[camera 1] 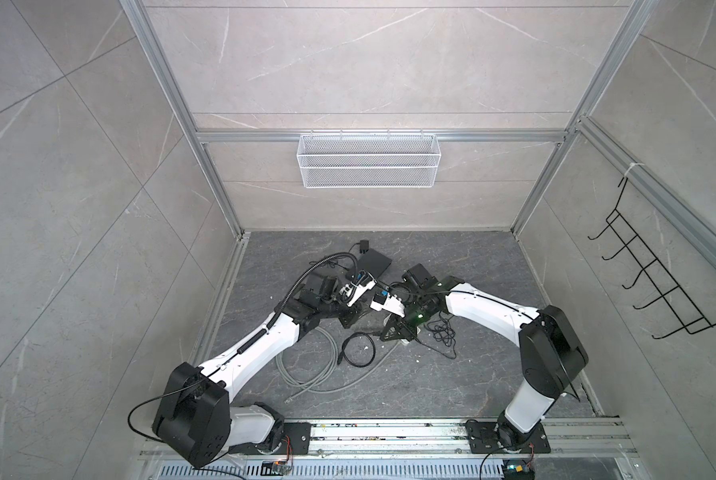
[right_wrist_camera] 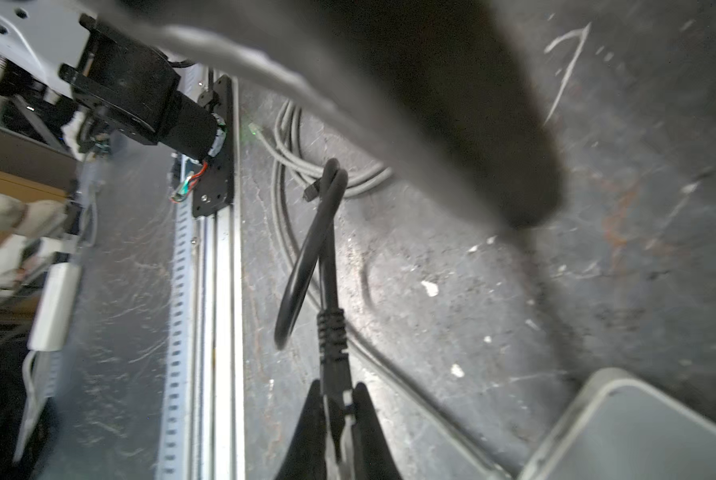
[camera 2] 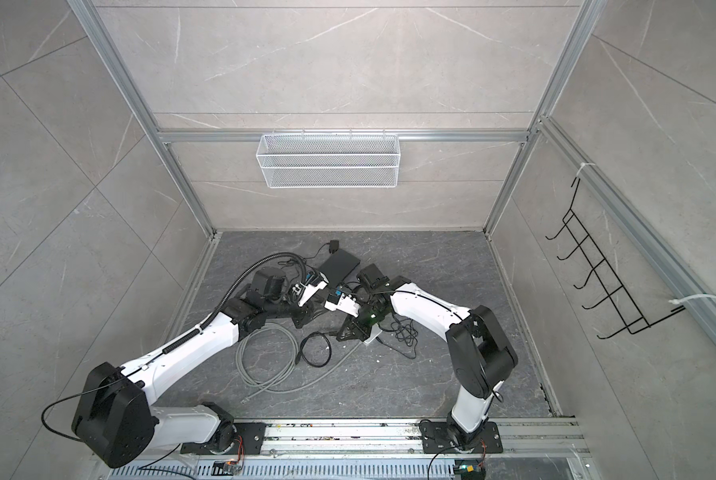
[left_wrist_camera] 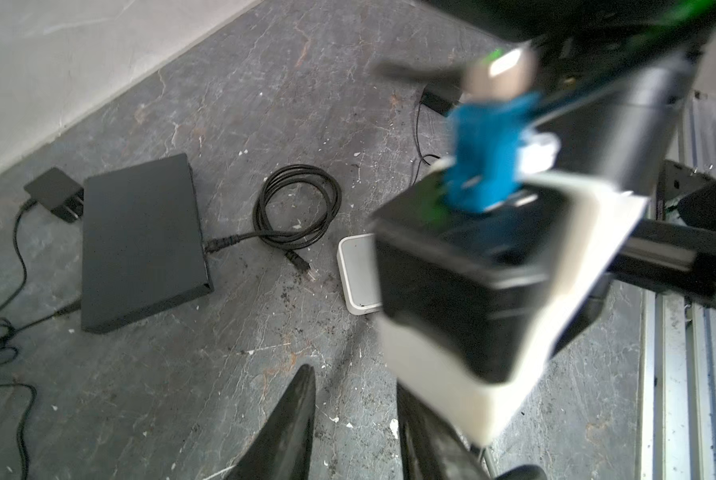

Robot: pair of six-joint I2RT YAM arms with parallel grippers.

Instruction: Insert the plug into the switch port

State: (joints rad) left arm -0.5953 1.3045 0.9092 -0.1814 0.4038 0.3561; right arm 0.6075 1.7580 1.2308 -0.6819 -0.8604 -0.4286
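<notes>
Black plug [right_wrist_camera: 333,372] pinched between right gripper [right_wrist_camera: 337,401] fingers; left gripper [left_wrist_camera: 354,395] fingers spread, empty

You get bare dark stone floor [camera 1: 493,257] at the back right; nearer you, 2 coils, thick grey cable [camera 1: 283,365] and thin black cable [left_wrist_camera: 298,169], clutter the middle.

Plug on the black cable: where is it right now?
In the right wrist view the plug is clamped in the right pincer, close to a corner of the white box, with the grey cable coil lying beyond it.
</notes>
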